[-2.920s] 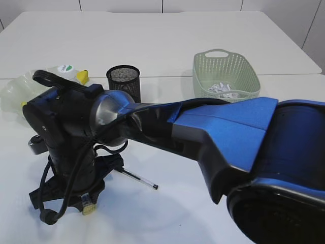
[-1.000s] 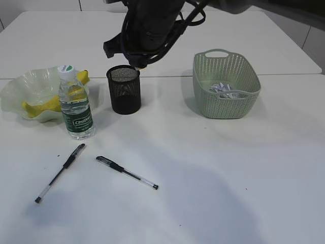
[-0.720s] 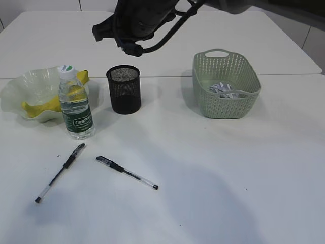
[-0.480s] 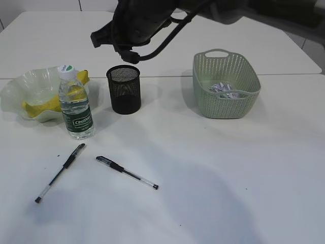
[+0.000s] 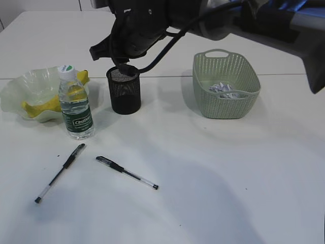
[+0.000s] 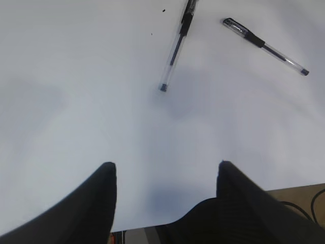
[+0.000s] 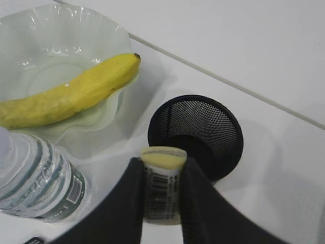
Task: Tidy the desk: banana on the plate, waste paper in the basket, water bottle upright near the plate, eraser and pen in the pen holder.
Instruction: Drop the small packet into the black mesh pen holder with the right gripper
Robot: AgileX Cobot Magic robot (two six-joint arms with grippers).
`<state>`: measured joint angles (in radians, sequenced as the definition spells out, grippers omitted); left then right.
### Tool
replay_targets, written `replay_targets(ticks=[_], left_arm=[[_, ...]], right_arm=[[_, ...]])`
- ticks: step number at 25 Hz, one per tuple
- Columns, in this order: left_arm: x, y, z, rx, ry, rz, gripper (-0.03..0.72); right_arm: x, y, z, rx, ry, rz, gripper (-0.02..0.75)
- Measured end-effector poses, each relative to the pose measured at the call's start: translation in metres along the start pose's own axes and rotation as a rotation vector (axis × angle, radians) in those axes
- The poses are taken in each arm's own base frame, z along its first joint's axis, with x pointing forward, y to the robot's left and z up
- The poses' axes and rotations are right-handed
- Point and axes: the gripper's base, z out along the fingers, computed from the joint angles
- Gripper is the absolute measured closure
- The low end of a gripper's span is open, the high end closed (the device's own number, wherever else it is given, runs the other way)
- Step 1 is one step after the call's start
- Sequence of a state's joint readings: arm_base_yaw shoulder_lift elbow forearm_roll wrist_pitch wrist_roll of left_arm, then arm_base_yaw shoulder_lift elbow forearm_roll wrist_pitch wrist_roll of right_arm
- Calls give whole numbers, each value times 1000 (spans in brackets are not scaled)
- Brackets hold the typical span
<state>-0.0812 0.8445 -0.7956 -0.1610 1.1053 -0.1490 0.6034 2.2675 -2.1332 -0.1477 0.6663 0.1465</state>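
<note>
Gripping the eraser [image 7: 163,185] upright, the right gripper [image 7: 163,195] hangs just short of the pen holder [image 7: 195,134], whose mouth lies ahead; the left gripper [image 6: 165,175] gapes empty.

The white counter [image 5: 213,168] carries a ruffled plate [image 5: 20,91], an upright water bottle [image 5: 76,104], a mesh pen holder [image 5: 124,90], a green basket [image 5: 226,84] and two pens [image 5: 60,173] [image 5: 127,173].
</note>
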Motion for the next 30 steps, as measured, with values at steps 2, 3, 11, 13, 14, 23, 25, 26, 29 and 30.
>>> replay_targets(ticks=[2, 3, 11, 13, 14, 23, 25, 26, 29, 30], left_arm=[[0, 0, 0, 0, -2, 0, 244], [0, 0, 0, 0, -2, 0, 244], [0, 0, 0, 1, -4, 0, 244], [0, 0, 0, 1, -4, 0, 244], [0, 0, 0, 1, -4, 0, 244], [0, 0, 0, 1, -4, 0, 244], [0, 0, 0, 1, -4, 0, 244], [0, 0, 0, 1, -4, 0, 244], [0, 0, 0, 1, -4, 0, 244], [0, 0, 0, 1, -4, 0, 244]], right_arm=[[4, 0, 6, 0, 12, -1, 619], [6, 1, 9, 0, 15, -2, 619], [1, 3, 16, -16, -77, -1, 619], [0, 3, 17, -19, -95, -1, 619], [0, 3, 17, -19, -98, -1, 619], [3, 1, 23, 17, -101, -61, 619], [2, 0, 22, 26, -106, -77, 619], [2, 0, 22, 29, -106, -82, 619], [4, -1, 25, 33, -104, -90, 619], [5, -1, 26, 34, -103, -92, 619]])
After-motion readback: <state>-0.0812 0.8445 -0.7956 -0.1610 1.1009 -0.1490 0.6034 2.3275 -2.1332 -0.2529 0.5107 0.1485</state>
